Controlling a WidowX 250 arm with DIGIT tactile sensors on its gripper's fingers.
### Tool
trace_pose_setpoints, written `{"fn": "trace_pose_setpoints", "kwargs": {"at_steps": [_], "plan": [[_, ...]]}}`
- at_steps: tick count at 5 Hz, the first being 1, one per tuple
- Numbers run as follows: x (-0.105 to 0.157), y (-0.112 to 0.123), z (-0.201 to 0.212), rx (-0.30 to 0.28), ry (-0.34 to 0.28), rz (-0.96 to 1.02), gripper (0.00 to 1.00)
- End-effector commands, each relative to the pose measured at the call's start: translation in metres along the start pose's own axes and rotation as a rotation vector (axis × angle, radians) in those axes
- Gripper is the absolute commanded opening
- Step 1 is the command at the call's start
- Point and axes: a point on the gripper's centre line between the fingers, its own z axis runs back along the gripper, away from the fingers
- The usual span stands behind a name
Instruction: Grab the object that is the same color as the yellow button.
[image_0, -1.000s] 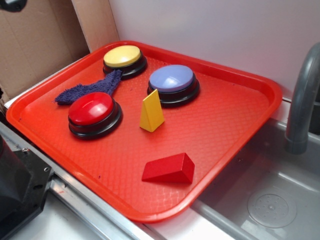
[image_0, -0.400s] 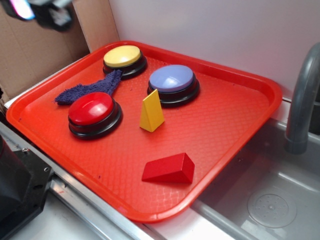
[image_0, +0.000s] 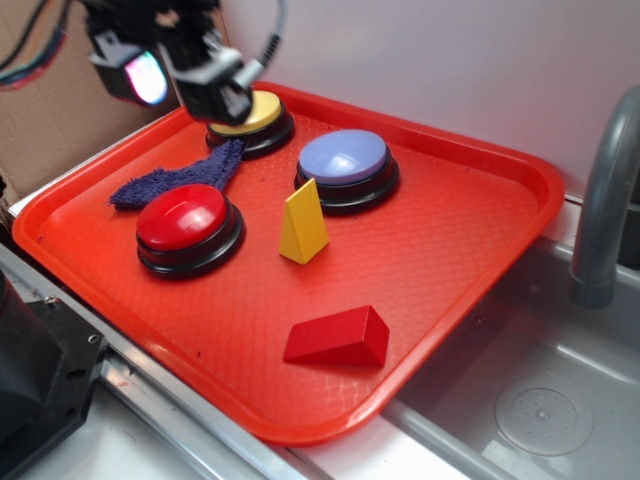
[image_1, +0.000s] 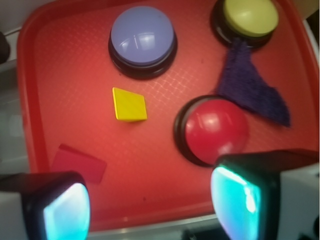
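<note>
The object, a small yellow wedge (image_0: 303, 225), stands upright near the middle of the red tray (image_0: 450, 230), in front of the lavender-blue button (image_0: 345, 157). From above, the wedge (image_1: 129, 104) shows as a yellow square. The yellow button (image_0: 264, 112) sits at the tray's back left, partly covered by my gripper (image_0: 185, 85), which hovers high above that corner. In the wrist view my gripper (image_1: 150, 205) is open, nothing lies between its glowing pads (image_1: 67, 212), and the yellow button (image_1: 250, 16) is at the top right.
A red button (image_0: 185, 218) and a purple cloth (image_0: 170, 180) lie on the tray's left side. A red wedge (image_0: 340, 338) rests near the front edge. A grey sink (image_0: 540, 400) and faucet (image_0: 605, 200) are to the right. Cardboard (image_0: 50, 120) stands behind on the left.
My gripper has come into view from the top left corner and moved right and down, now hanging over the yellow button. Nothing on the tray has moved.
</note>
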Motion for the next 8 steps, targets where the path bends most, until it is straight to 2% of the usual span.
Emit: {"fn": "trace_pose_setpoints", "kwargs": {"at_steps": [1, 2, 4, 5, 7, 8], "plan": [[0.021, -0.024, -0.053, 0.024, -0.027, -0.025, 1.00], [0.030, -0.025, -0.076, 0.070, -0.024, 0.024, 1.00], [0.051, -0.017, -0.107, 0.117, 0.007, 0.065, 1.00], [0.051, -0.013, -0.110, 0.126, -0.027, 0.075, 0.00], [0.053, -0.011, -0.101, 0.134, 0.003, 0.043, 0.00], [0.057, -0.008, -0.081, 0.127, 0.021, 0.018, 0.00]]}}
